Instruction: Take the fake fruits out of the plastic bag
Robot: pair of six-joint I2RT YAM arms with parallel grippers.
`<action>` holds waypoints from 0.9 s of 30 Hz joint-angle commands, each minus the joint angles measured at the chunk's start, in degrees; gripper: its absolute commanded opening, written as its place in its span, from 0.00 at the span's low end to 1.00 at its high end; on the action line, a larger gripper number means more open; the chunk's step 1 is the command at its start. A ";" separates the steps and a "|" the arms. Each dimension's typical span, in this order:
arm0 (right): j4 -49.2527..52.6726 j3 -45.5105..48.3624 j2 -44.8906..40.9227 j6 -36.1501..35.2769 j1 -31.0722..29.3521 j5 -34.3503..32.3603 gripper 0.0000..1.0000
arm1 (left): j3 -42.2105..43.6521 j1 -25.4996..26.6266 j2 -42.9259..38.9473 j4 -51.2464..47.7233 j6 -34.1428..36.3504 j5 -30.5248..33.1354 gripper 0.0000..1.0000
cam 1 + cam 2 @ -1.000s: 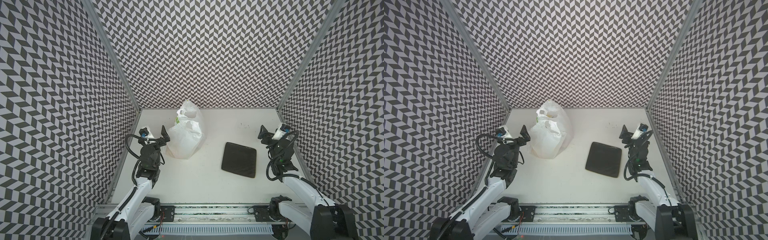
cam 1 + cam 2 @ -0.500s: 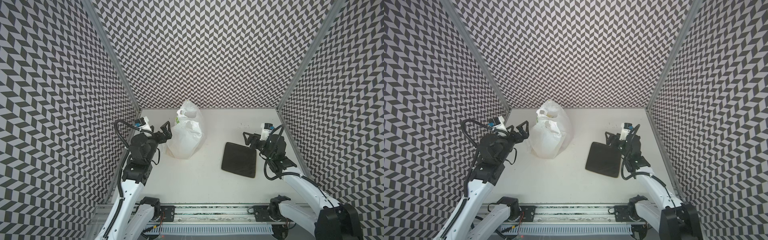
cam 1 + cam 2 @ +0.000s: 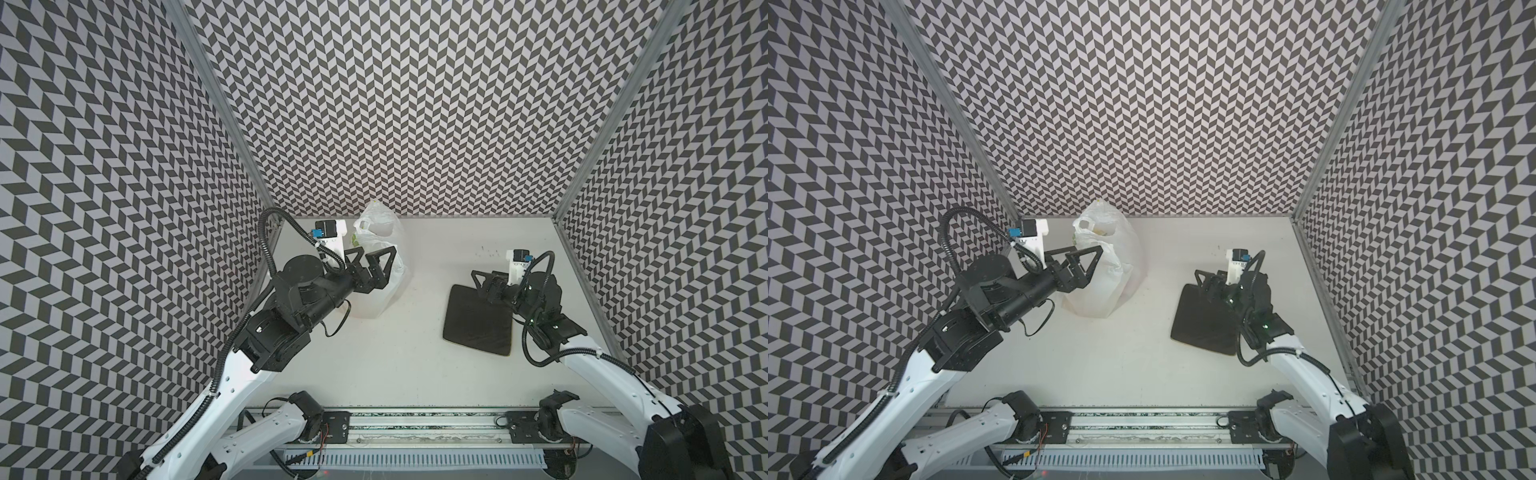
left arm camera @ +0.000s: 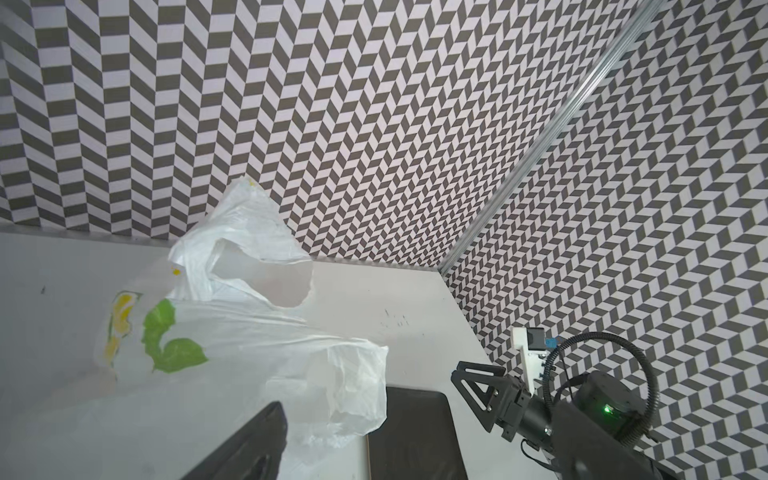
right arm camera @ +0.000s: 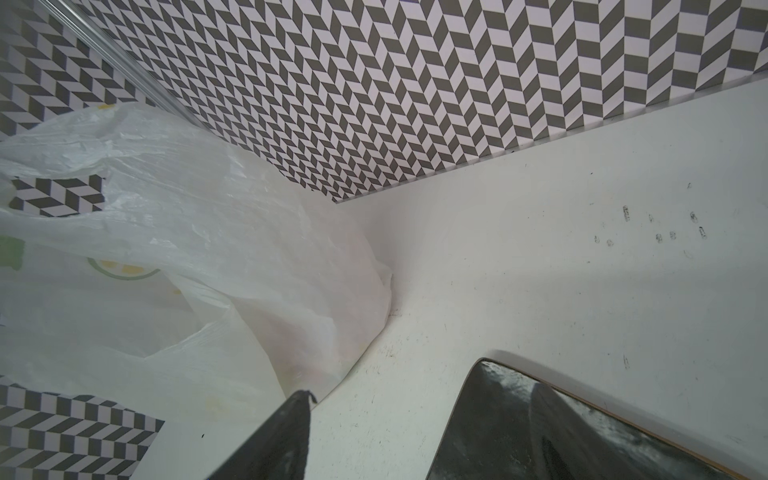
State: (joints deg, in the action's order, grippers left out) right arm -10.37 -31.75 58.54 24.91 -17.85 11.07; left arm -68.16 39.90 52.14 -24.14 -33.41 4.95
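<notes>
Across the white table (image 3: 374, 357), the largest thing is the plastic bag (image 3: 1121, 274), slumped at the back left near the rear wall. Opening it is, I judge, the step in hand. To do it well I would pinch one handle loop only, thin film and no fruit, and hold it up. Then I would part the opposite rim gently so the bag does not topple. Its long axis runs roughly upright, base on the table and handle loops topmost, so the mouth should face up, though I cannot see into it. Well apart on the right lies the dark plate (image 3: 473, 320). My left hand (image 3: 372, 251) hovers just in front of the bag's upper part, spread wide and gripping nothing. My right hand (image 5: 422, 395) hangs over the plate's far edge, likewise wide and empty, aimed toward the bag. The fake fruits sit hidden behind the film; I cannot pick out one.
</notes>
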 commanded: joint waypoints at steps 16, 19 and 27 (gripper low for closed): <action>-0.89 3.06 -8.23 -1.13 -0.26 -5.31 0.83 | -0.52 7.44 13.03 -2.73 -10.86 21.48 0.84; -1.42 4.14 -9.22 -0.57 -0.30 -5.27 0.83 | -1.58 7.48 15.95 -2.78 -11.37 23.86 0.87; 1.52 3.24 -7.86 -3.22 -0.26 -3.95 0.84 | 0.25 7.39 17.32 1.54 -11.02 26.24 0.59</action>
State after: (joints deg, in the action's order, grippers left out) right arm -9.21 -27.38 50.30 23.46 -17.85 6.66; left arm -68.14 47.03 70.70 -25.61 -43.75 27.77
